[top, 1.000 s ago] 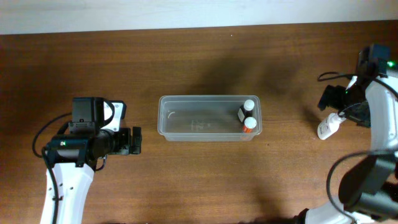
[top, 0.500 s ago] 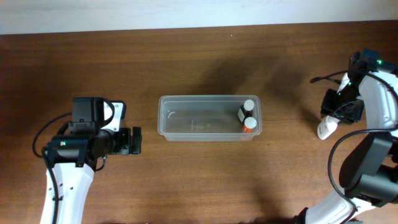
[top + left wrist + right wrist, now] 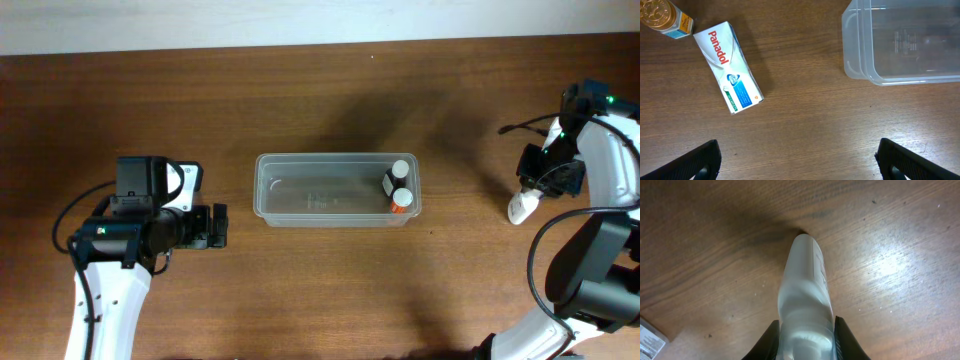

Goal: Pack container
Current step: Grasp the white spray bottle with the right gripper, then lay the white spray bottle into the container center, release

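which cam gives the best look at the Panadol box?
Left wrist. The Panadol box lies flat on the table, with its whole top face and lettering readable, near a gold-lidded jar and left of the container. Overhead: not visible, possibly hidden under the left arm. Right wrist: not in frame.

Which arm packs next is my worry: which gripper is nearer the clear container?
Left. The left gripper, open, sits just off the container's left end. The right gripper, shut on a white bottle, is well beyond its right end.
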You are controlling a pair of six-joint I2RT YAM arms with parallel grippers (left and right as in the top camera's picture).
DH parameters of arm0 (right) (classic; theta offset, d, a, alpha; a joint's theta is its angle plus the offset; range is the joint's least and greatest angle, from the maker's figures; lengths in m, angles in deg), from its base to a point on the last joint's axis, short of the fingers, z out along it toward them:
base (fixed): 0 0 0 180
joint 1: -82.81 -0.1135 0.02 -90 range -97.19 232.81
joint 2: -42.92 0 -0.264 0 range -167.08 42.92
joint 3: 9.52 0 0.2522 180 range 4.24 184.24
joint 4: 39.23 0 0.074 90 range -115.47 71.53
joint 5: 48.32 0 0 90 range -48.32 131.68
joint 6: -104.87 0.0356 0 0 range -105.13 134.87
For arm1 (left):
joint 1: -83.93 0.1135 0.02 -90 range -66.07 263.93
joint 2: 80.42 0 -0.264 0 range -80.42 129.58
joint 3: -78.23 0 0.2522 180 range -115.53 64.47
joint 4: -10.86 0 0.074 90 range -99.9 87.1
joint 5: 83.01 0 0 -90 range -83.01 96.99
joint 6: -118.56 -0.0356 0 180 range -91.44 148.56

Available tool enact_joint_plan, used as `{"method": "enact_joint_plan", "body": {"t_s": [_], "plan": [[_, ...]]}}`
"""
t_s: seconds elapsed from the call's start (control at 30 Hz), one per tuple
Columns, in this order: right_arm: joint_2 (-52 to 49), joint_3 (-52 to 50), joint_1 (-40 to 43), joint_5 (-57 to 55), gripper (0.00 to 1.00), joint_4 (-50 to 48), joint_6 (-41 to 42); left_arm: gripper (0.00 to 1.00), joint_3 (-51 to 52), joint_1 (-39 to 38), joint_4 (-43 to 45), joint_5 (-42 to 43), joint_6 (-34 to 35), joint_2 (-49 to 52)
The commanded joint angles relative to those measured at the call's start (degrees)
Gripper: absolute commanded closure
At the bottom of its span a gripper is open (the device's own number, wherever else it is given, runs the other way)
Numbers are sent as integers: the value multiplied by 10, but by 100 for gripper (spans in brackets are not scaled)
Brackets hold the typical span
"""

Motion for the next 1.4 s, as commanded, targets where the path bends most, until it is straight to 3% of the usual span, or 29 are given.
{"method": "enact_joint_plan", "body": {"t_s": [0.0, 0.2, 0.4, 0.67, 1.1, 1.37], "plan": [[34, 26, -3, 17, 81, 24, -1, 0, -12, 0, 1, 10, -9, 1], [138, 84, -88, 42, 81, 101, -18, 0, -12, 0, 1, 10, -9, 1], [235, 104, -255, 41, 81, 93, 1, 0, -12, 0, 1, 10, -9, 1], [189, 104, -413, 33, 82, 2, 70, 0, -12, 0, 1, 10, -9, 1], [16, 103, -426, 33, 85, -32, 95, 0, -12, 0, 1, 10, -9, 1], [-19, 103, -426, 19, 82, -60, 93, 0, -12, 0, 1, 10, -9, 1]]}}
